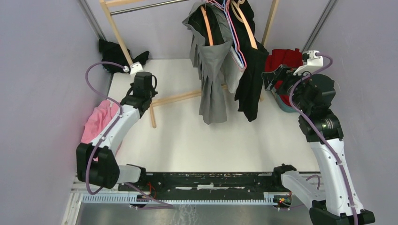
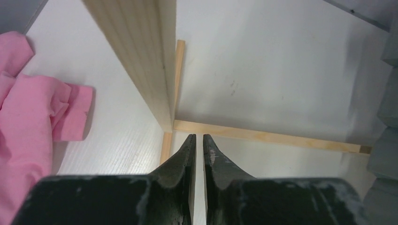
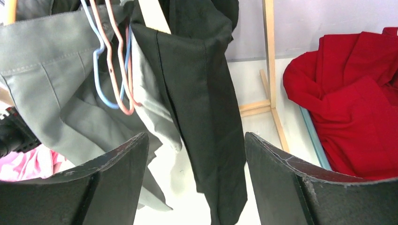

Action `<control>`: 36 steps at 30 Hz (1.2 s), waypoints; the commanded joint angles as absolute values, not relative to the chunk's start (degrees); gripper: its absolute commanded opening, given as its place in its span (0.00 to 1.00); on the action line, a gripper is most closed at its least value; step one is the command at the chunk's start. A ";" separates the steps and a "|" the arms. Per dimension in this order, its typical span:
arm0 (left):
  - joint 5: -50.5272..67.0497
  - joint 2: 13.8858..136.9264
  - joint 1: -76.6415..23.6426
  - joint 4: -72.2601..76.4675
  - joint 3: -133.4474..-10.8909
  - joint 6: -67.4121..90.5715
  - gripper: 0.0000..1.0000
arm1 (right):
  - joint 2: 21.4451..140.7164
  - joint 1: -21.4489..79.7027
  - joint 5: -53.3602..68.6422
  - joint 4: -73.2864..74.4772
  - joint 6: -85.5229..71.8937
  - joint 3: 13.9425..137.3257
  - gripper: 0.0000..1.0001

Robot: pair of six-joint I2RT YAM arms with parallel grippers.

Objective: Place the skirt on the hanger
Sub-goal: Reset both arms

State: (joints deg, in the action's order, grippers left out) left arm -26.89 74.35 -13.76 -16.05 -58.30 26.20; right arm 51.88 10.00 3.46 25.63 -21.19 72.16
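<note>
Hanging from the rail of the wooden rack [image 1: 178, 98], the grey skirt [image 1: 213, 75] is the piece I read as the task's own; its waistband sits over a hanger up at the rail and its pleats drop free, clear of the bench [image 1: 197, 140], as a garment does when its weight is carried from above; just beside it, touching, a black garment [image 1: 248, 84] hangs the same way. Seen from the right wrist, spare wire hangers [image 3: 124, 111] in pink and blue dangle bare in front of the grey cloth, so I judge there is room on the rail for more; whether the skirt is properly seated on its hanger I cannot tell, since the top is crowded. The right end effector [image 3: 196, 138] faces these garments with its jaws spread wide and nothing between them; that suits a reach toward cloth or hanger, not a carry. The left end effector [image 2: 197, 139] hangs low over the rack's foot, jaws drawn almost together on nothing; the narrow set keeps it slim beside the upright post [image 2: 145, 61]. A pink cloth [image 1: 96, 123] lies crumpled on the bench near the left arm, well apart from the hanging garments; a red cloth [image 3: 356, 103] is heaped in a bin [image 3: 312, 136] at the right; either may be stock for later hanging, though that is only my guess.
</note>
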 commanded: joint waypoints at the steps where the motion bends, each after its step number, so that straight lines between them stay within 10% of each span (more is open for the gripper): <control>1: -26.93 78.61 -10.83 -10.37 -61.86 27.89 0.16 | 49.54 9.98 4.43 26.79 -20.73 70.44 0.82; 7: -24.34 81.21 -9.54 -8.10 -63.39 26.66 0.16 | 45.81 10.01 2.56 28.00 -21.02 64.39 1.00; 25: -13.19 58.69 -9.49 -18.62 -56.52 27.38 0.53 | 39.41 9.95 -2.81 26.82 -26.14 52.71 1.00; 30: -8.73 51.66 -9.51 -18.49 -51.45 29.15 0.97 | 39.11 10.00 -0.98 26.21 -27.55 50.62 1.00; 36: -6.88 43.87 -9.62 -16.62 -44.15 30.27 0.99 | 37.87 9.96 -0.92 25.05 -29.07 47.43 1.00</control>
State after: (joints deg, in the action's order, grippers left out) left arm -9.30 48.10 -9.82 -18.63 -47.11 27.66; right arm 39.05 10.00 -1.10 28.32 -27.44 48.47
